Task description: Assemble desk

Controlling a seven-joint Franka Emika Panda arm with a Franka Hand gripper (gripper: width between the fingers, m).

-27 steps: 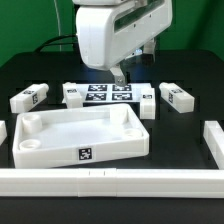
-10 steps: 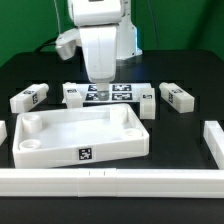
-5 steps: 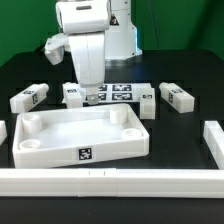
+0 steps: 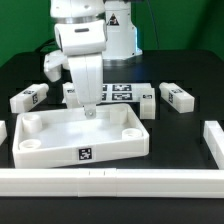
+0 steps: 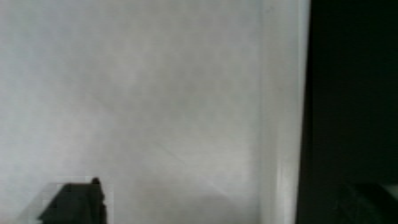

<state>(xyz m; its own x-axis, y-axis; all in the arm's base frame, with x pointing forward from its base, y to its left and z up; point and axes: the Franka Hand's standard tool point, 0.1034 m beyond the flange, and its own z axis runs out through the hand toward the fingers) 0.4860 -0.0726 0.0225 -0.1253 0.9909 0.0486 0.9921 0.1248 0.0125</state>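
Four legs [image 4: 177, 97] loose, none fitted. Jaws wide, empty, over tabletop [image 4: 50, 150] rear rim, frame centre-left. Likely step: tabletop grasp. Next: lower, straddle rim.

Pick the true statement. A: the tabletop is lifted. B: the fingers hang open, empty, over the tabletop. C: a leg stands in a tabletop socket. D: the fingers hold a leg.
B: the fingers are apart with nothing between them, above the back part of the tabletop; the legs lie loose on the table.
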